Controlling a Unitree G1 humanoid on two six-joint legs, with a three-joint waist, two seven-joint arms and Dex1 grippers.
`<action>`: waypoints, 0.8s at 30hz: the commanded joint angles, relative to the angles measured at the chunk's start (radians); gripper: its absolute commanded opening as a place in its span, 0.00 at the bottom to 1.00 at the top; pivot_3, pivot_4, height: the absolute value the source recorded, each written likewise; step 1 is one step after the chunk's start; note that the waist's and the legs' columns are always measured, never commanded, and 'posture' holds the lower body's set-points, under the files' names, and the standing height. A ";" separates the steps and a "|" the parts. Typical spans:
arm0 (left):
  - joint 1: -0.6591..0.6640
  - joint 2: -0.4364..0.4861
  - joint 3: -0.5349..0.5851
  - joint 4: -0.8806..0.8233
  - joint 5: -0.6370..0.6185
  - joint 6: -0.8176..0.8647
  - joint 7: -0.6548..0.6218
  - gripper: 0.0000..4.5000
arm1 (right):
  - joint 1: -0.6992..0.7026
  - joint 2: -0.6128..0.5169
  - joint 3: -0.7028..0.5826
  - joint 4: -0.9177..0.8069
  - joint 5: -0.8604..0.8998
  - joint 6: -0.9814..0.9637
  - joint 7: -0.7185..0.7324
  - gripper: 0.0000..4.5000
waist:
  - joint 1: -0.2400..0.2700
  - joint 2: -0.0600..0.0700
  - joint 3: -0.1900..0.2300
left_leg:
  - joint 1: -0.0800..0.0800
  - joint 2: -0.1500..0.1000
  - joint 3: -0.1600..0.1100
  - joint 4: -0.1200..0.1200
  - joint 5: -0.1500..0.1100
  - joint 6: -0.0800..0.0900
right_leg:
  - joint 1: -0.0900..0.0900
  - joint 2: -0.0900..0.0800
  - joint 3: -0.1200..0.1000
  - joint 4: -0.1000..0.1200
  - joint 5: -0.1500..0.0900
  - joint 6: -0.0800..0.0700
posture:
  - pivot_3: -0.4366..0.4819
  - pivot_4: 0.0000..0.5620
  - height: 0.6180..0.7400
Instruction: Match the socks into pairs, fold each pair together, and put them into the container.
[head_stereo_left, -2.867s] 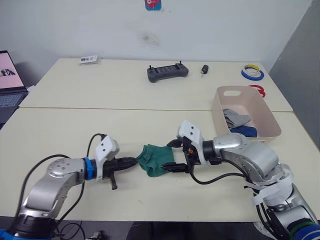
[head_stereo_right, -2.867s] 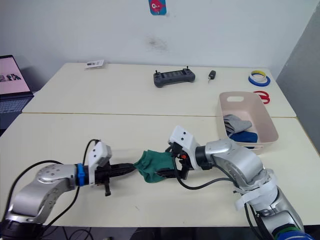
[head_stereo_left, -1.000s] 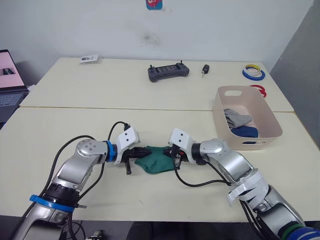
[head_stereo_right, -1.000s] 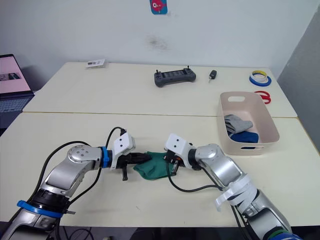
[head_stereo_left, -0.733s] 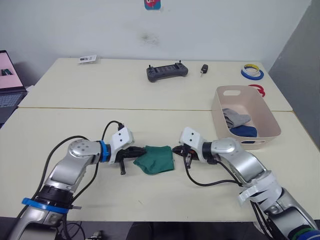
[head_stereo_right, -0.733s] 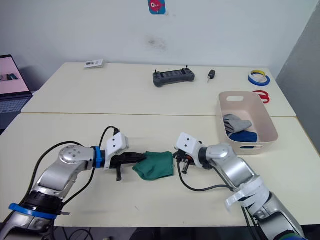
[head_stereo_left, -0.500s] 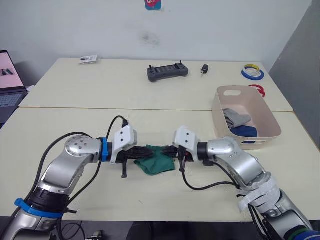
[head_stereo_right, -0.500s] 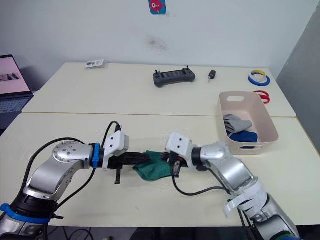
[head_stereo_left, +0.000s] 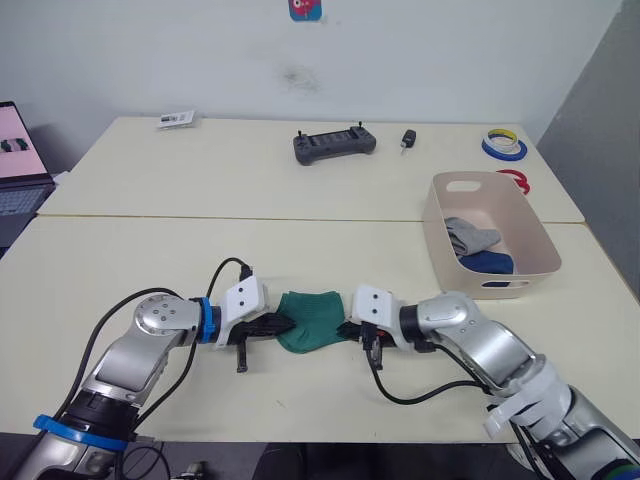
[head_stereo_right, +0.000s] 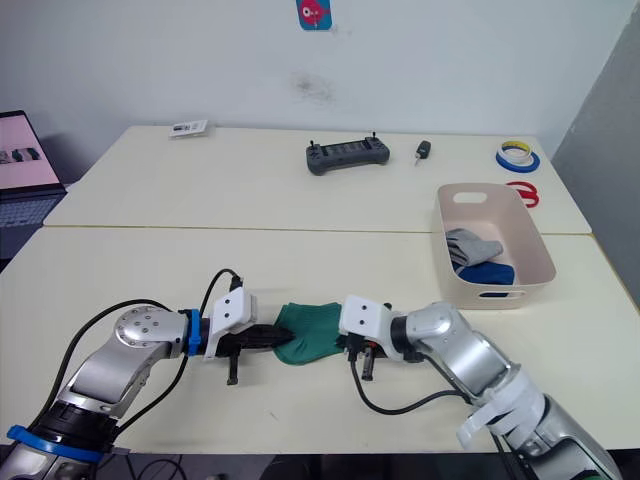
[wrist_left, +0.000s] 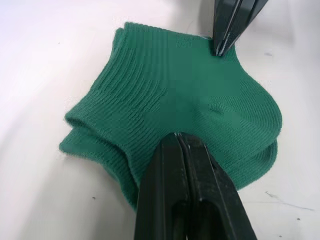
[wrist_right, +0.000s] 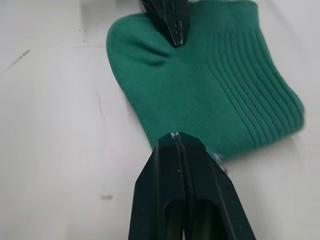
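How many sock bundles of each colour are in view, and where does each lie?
Green bundle: 1, on the table
Grey bundle: 1, in the bin
Dark blue bundle: 1, in the bin
Total: 3

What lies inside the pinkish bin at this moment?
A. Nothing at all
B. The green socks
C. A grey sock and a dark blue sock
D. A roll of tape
C: grey fabric and dark blue fabric lie in the bin, while the green socks lie on the table between the left gripper and the right gripper.
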 joint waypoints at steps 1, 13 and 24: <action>0.011 0.026 0.055 -0.067 -0.048 0.058 -0.001 0.00 | 0.011 -0.012 -0.083 -0.101 0.092 0.077 0.028 0.01 | 0.000 0.000 0.000 | 0.000 0.000 0.000 0.000 0.000 0.000 | 0.000 0.000 0.000 0.000 0.000 0.000 | 0.48 0.27 1.00; 0.022 0.008 0.001 0.098 0.052 -0.008 0.011 0.00 | -0.052 0.078 -0.235 -0.102 0.212 0.448 -0.166 0.71 | 0.002 0.001 0.000 | 0.000 -0.001 0.001 0.000 0.000 0.000 | 0.000 -0.001 0.000 0.000 0.000 0.000 | 0.48 0.27 1.00; 0.070 0.013 0.008 0.087 0.053 -0.020 0.020 0.00 | -0.143 0.292 -0.255 0.095 0.326 0.699 -0.240 0.99 | -0.001 0.002 -0.002 | 0.001 -0.001 0.001 0.000 0.000 0.000 | 0.000 -0.001 0.001 0.000 0.000 0.000 | 0.48 0.27 1.00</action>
